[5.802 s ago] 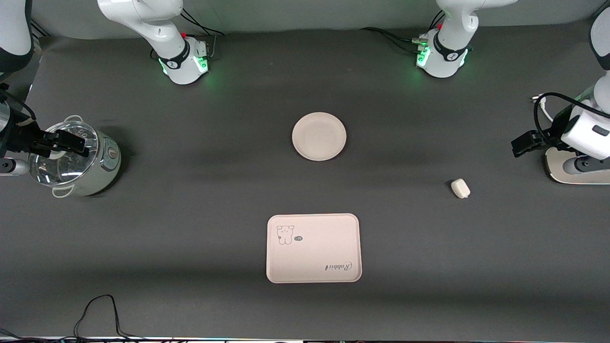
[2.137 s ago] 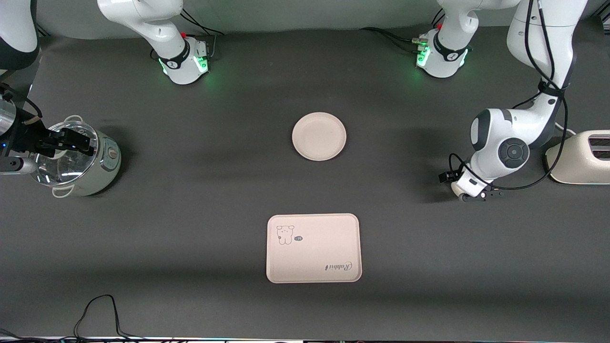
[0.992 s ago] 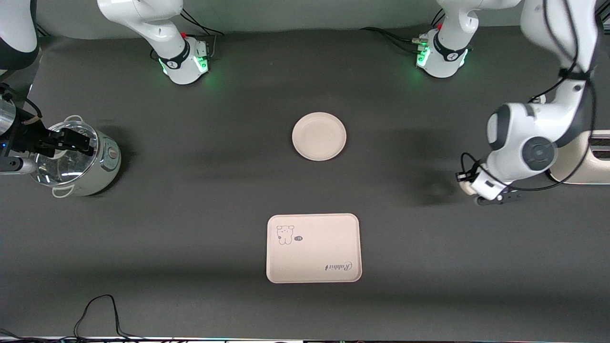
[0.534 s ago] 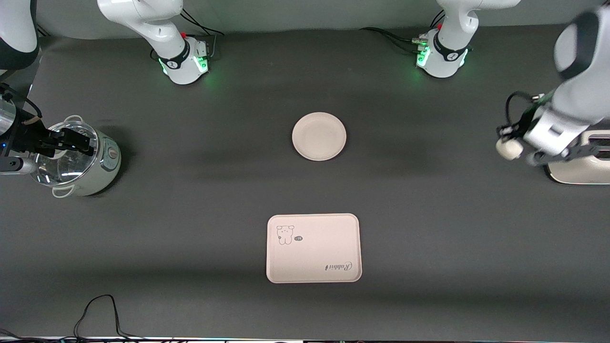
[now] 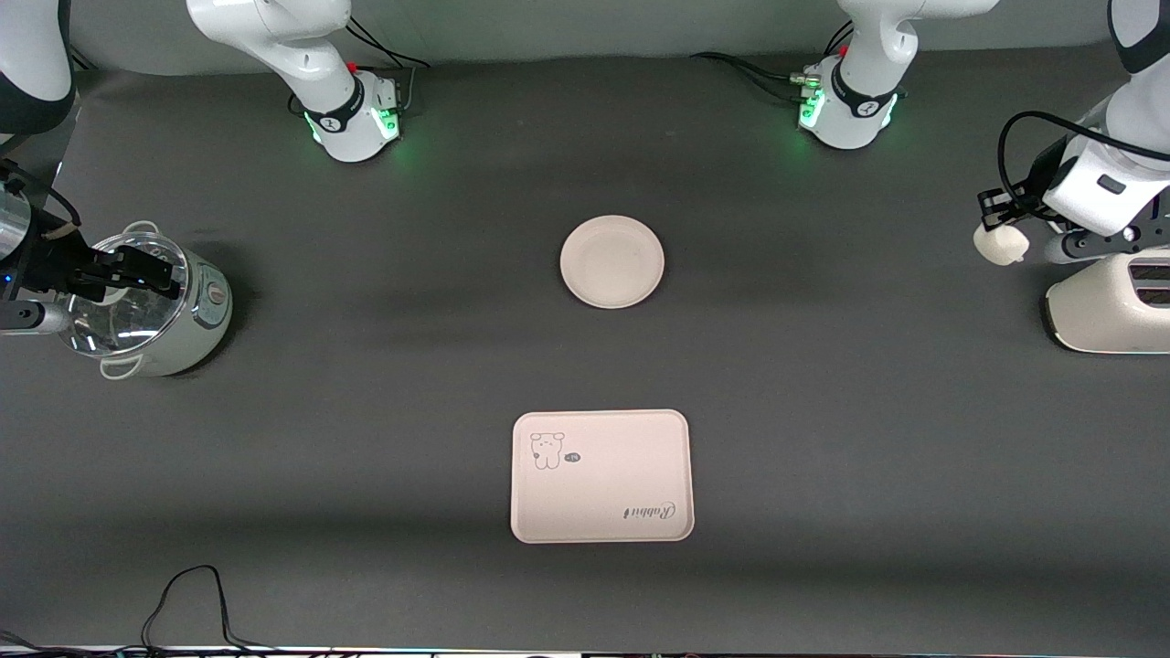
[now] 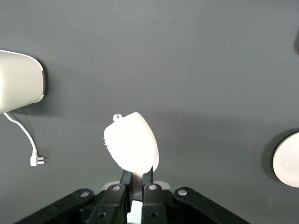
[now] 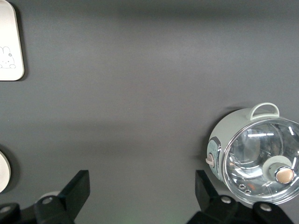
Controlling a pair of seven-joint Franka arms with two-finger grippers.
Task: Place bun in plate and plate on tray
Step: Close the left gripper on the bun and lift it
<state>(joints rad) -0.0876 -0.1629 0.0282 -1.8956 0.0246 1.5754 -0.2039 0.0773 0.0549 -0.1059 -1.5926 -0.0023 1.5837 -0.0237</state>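
One bun [image 6: 131, 143] end-out from left hand [image 6: 137, 179]

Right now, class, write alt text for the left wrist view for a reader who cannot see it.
The left gripper holds a white bun pinched in its black fingers, up over the dark table. A cream toaster with its cord sits at one edge, and part of the round plate shows at another.

white bun [image 5: 1000, 245]; cream plate [image 5: 611, 261]; cream tray [image 5: 600, 476], bear drawing; dark grey table [image 5: 823, 457].
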